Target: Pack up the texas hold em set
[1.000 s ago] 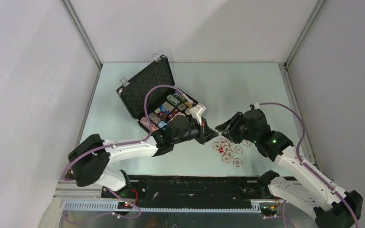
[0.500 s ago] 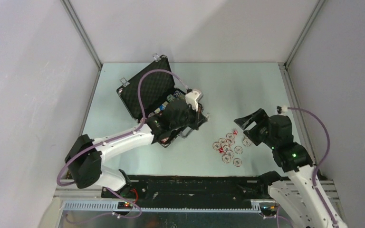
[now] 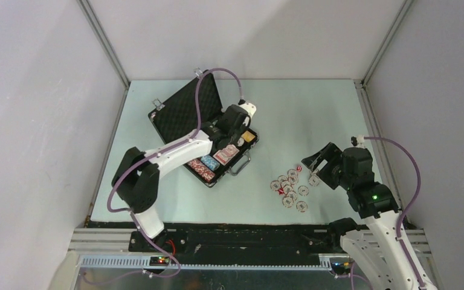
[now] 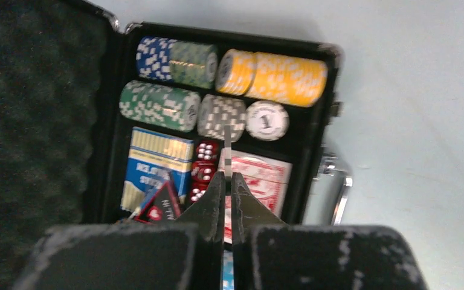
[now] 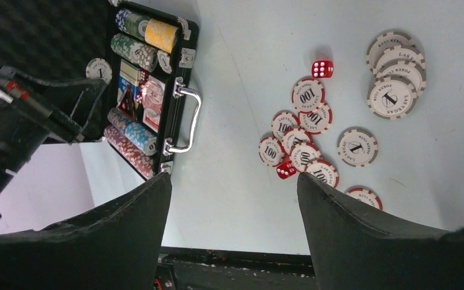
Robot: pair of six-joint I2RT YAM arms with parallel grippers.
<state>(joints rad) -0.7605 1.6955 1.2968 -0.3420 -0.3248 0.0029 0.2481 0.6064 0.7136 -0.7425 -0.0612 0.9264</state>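
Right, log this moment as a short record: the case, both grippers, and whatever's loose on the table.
case: open, rows of chips and card decks in its tray
left gripper: shut on an edge-on chip, over the tray
right gripper: open, empty, near the loose chips
loose chips: red and grey, on the table right of the case
loose dice: two red, among the chips

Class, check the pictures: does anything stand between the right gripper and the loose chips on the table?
Nothing visible does. The right gripper holds its open fingers above bare table, with the loose chips and two red dice lying uncovered just ahead.
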